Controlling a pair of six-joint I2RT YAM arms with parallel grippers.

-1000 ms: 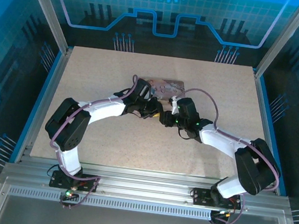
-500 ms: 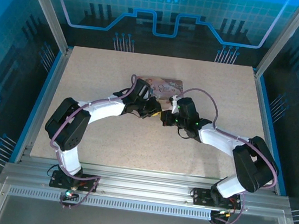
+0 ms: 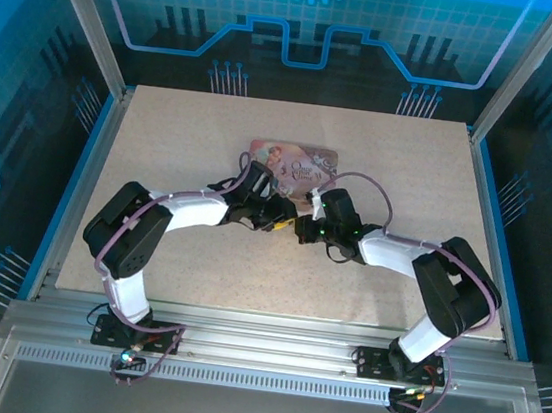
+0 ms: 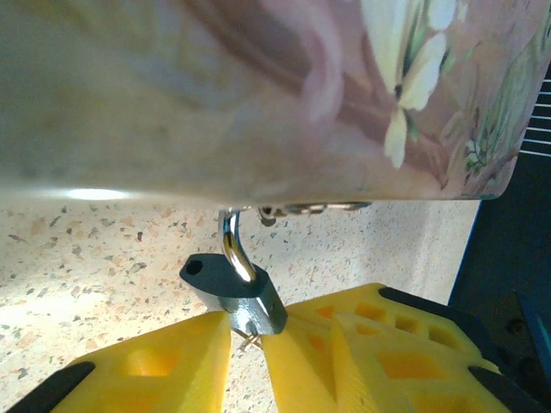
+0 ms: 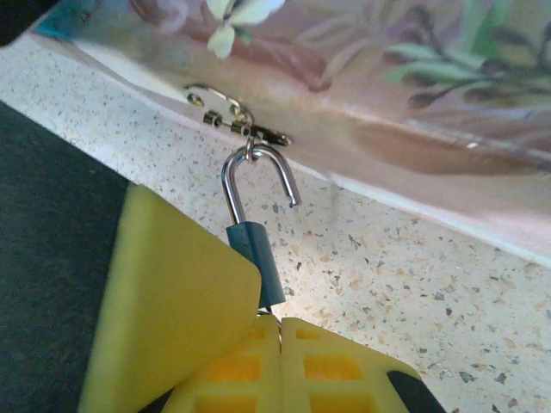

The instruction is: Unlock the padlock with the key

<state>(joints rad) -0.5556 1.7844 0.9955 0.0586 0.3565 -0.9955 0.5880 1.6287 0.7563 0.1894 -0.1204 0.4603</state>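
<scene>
While both arms huddle at the middle of the table [image 3: 183,145], right at the near edge of the pink tin [image 3: 297,157], the interesting bit is tiny. The padlock [image 5: 256,258] hangs off the tin's clasp [image 5: 237,120] by its shackle [image 5: 227,191], and that shackle is popped: one leg sits in the dark bluish body, the other curls free in the air. From the left wrist you can even see the empty hole on top of the body. The padlock hangs tilted, lower end pointing toward the grippers. Now the right gripper [image 5: 280,334] is clenched tight, yellow fingertips pressed together, with the padlock's bottom end touching the top of the seam. Whatever might be pinched in there is hidden, so no idea. On the other side the left gripper [image 4: 248,337] has its fingers a bit apart with a narrow gap, and the padlock's bottom corner sits right at the tips. Honestly can't tell if it's grasping the padlock or just touching it. From above, the two grippers meet nose to nose just in front of the tin.
</scene>
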